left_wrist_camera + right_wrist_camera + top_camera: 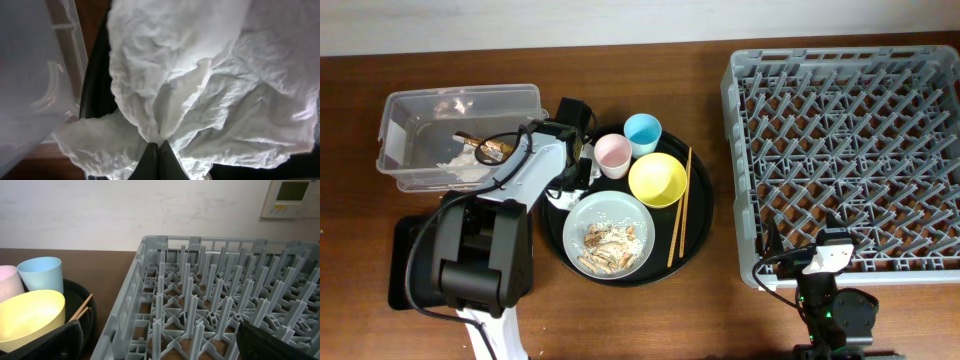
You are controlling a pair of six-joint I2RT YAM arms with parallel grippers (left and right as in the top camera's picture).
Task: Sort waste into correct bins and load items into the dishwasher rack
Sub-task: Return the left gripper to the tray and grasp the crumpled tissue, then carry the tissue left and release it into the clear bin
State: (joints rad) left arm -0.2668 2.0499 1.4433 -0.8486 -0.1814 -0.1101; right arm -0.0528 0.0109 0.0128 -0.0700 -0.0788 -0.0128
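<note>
My left gripper is shut on the crumpled white napkin, at the left rim of the round black tray next to the clear box. In the overhead view the napkin shows under the left wrist. The grey plate holds food scraps. The yellow bowl, pink cup, blue cup and chopsticks sit on the round tray. My right gripper is open and empty over the front left corner of the dishwasher rack.
The clear box stands at the back left with some scraps inside. The shallow black tray lies at the front left, partly under the left arm's base. The round black tray sits between the box and the rack.
</note>
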